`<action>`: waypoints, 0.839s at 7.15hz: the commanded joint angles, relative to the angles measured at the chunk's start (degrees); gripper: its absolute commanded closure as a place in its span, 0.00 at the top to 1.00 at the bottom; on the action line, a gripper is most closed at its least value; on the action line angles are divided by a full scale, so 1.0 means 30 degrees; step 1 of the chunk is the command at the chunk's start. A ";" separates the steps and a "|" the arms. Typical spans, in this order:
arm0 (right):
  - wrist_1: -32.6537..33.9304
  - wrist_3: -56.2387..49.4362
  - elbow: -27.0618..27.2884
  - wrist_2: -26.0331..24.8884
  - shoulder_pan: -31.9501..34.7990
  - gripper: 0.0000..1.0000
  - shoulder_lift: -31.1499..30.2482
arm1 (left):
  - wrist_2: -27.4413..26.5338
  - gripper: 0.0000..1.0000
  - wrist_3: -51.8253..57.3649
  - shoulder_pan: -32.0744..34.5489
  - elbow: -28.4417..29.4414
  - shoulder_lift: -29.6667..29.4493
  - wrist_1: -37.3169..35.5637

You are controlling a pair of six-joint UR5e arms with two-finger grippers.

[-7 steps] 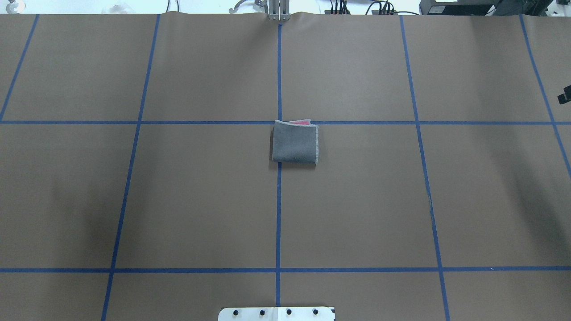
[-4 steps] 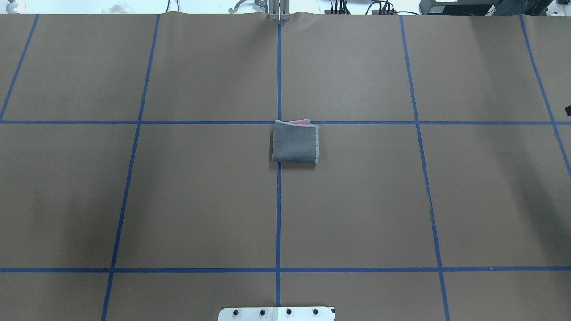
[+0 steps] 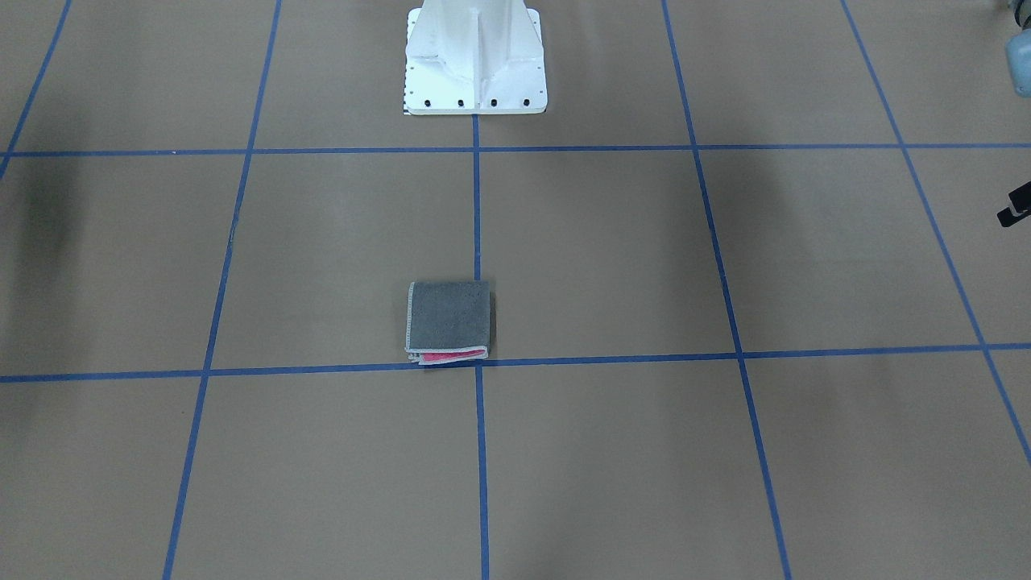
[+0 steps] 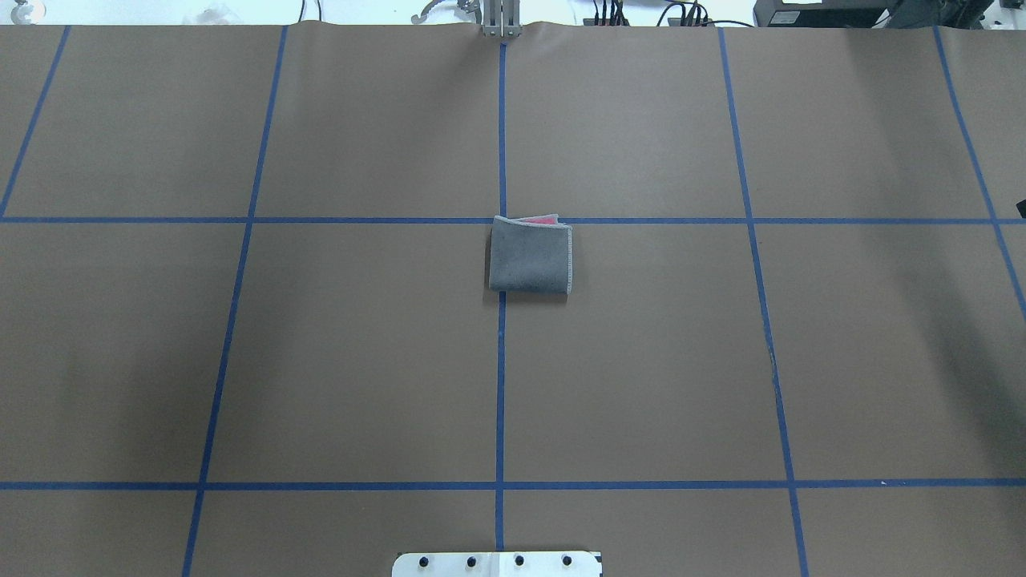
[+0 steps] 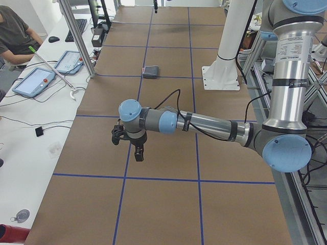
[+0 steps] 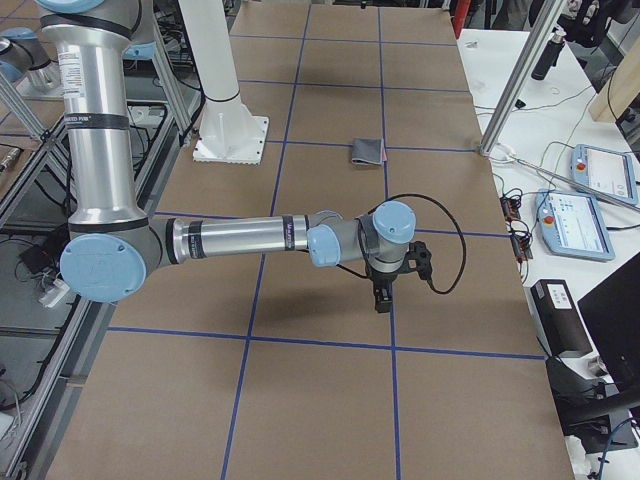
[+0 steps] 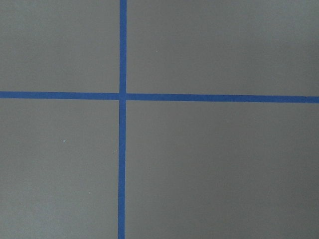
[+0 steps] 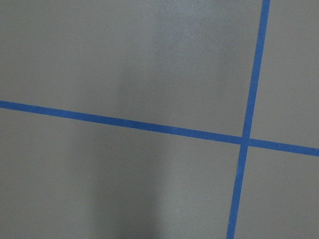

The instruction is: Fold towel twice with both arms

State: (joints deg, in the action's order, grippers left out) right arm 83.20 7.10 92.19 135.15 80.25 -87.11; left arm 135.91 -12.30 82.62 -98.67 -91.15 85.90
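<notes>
Grey side up, towel (image 4: 529, 258) folded small, flat on brown paper table (image 4: 361, 361), ctr of overhead frame at blue tape (image 4: 501, 120) crossing, pink edge peeking at top. Left gripper (image 5: 138, 153) mid-frame in left side view, right gripper (image 6: 381, 297) mid-frame in right side view, both pointing down, well apart from towel. Jaw gap: can't tell for either.

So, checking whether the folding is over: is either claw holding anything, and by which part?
Nothing is held. The towel lies folded on the table, well apart from the left claw and the right claw.
</notes>
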 commanded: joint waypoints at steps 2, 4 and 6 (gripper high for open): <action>-0.0017 -0.0022 -0.0142 -0.0194 -0.0090 1.00 0.0093 | 0.0692 0.99 0.0087 0.0965 -0.0242 0.0031 -0.0363; -0.0047 -0.0022 -0.0142 0.0036 -0.0091 1.00 0.0064 | 0.0547 0.99 0.0672 0.0994 -0.1299 0.0149 -0.0479; -0.0046 -0.0022 0.0034 -0.0021 -0.0150 1.00 0.0122 | 0.0605 0.99 0.2628 0.1023 -0.1037 0.0239 -0.0478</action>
State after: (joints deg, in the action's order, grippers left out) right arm 83.10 7.04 92.22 135.04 79.83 -86.88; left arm 137.79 -7.51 85.64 -101.94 -90.36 84.59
